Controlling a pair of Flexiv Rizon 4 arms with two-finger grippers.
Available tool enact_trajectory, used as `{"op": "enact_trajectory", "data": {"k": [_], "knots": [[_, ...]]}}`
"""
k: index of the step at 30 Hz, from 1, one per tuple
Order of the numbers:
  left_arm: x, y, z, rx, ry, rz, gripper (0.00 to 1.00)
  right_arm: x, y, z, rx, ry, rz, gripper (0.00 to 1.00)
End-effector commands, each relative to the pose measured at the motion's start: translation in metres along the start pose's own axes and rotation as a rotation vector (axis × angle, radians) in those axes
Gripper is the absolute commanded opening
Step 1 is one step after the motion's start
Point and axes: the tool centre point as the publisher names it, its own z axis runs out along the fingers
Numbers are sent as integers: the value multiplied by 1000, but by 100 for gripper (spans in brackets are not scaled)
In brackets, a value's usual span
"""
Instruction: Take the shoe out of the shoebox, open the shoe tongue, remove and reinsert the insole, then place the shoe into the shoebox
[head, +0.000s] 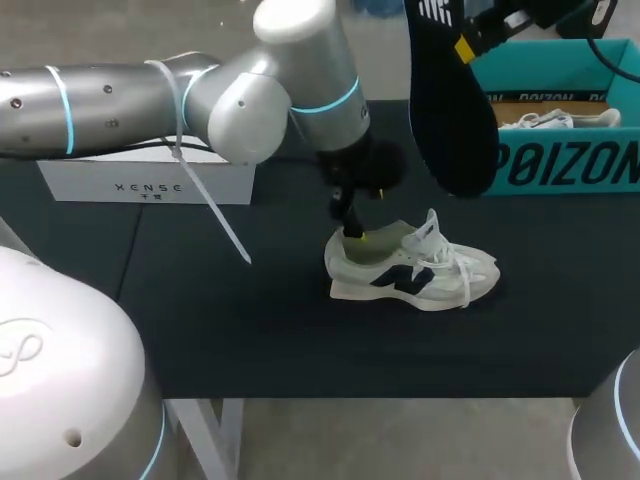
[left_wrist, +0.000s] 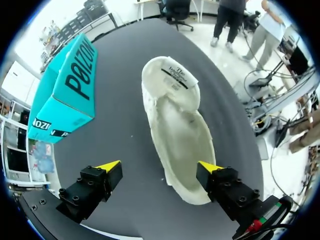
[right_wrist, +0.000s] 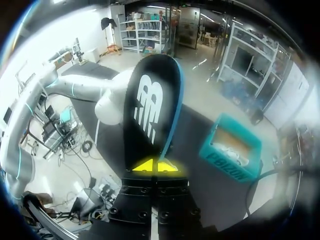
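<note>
- The insole (head: 450, 110) is held in the air above the table (head: 250, 320), clamped between the closed yellow tips of the right gripper (right_wrist: 154, 165).
- Removal is judged done; reinsertion is the step in hand.
- The shoe (head: 410, 270) is seen resting on its sole on the table, near the teal shoebox (head: 560, 165) but outside it, with its tongue pulled up.
- The left gripper (left_wrist: 159, 169) is placed at the shoe's heel with its fingers spread apart; nothing is pinched.
- Next, the insole must be lowered and its toe end aimed into the opening, with the heel probably steadied.
</note>
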Motion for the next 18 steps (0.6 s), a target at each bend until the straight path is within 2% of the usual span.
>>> {"op": "enact_trajectory", "data": {"k": [1,8,14,15,16,17,18], "knots": [[-14,-2,29,-11,39,-15,100,-1,1,1,3,1,1,0],[-8,3,52,-23,99,-47,100,-1,1,1,3,1,1,0],[-6,4,57,-24,120,-54,100,-1,1,1,3,1,1,0],[-5,3,57,-23,121,-54,82,-1,1,1,3,1,1,0],[-5,3,57,-23,120,-52,27,-1,1,1,3,1,1,0],[-5,2,57,-20,133,-45,0,-1,1,1,3,1,1,0],[-4,2,58,-20,133,-45,0,-1,1,1,3,1,1,0]]}}
